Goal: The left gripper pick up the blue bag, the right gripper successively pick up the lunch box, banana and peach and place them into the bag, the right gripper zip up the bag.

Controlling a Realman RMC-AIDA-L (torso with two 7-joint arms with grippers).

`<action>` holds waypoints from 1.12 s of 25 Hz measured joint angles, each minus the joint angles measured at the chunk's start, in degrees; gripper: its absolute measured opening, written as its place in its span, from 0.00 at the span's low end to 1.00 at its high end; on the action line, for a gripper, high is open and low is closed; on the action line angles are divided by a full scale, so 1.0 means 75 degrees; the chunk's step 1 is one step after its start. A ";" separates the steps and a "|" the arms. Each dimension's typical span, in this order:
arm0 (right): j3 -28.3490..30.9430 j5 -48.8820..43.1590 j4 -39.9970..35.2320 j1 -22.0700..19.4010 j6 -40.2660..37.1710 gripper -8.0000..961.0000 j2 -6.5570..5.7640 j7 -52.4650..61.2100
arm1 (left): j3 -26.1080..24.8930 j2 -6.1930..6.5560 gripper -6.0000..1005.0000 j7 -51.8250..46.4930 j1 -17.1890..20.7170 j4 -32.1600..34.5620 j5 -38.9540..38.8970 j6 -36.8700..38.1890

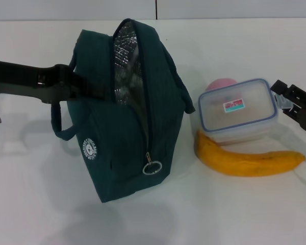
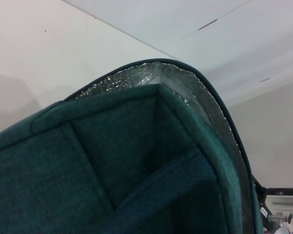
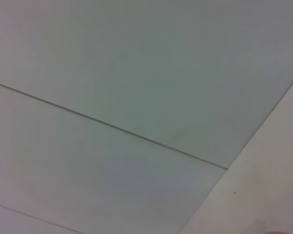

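Left hand (image 1: 76,87) is closed on the upper left side of the blue bag (image 1: 127,132), which stands upright on the desk (image 1: 41,204), zipper open, silver lining exposed. Right hand (image 1: 296,104) sits just beside the lunch box (image 1: 238,109); its fingers are mostly open. Banana (image 1: 247,161) lies in front of the box, peach (image 1: 220,83) behind it.

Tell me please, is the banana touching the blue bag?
Apart. The head view shows bare table between the banana and the blue bag.

white table (image 1: 41,204) | bag (image 1: 127,127) | lunch box (image 1: 238,109) | banana (image 1: 247,161) | peach (image 1: 220,83)
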 joint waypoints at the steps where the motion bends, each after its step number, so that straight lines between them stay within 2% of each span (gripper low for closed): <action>1: -0.0003 -0.0003 0.0001 0.0008 -0.0005 0.65 0.0001 0.0029 | 0.0000 0.0007 0.04 0.0012 0.0007 -0.0001 0.0000 0.0000; 19: -0.0059 -0.0016 0.0012 0.0036 -0.0023 0.26 0.0012 0.0204 | -0.0001 0.0068 0.04 0.0219 0.0026 -0.0309 0.0003 0.0011; 24: -0.0120 -0.0010 0.0013 0.0030 0.0017 0.24 0.0013 0.0205 | -0.0001 0.0079 0.04 0.0231 0.0039 -0.0311 0.0003 0.0022; 27: -0.0097 0.0026 0.0013 -0.0010 0.0008 0.12 0.0013 0.0205 | -0.0001 0.0084 0.04 0.0236 0.0045 -0.0311 0.0003 0.0025; 28: -0.0075 0.0037 0.0012 -0.0024 -0.0001 0.12 0.0012 0.0205 | -0.0003 0.0087 0.04 0.0237 0.0048 -0.0311 0.0003 0.0025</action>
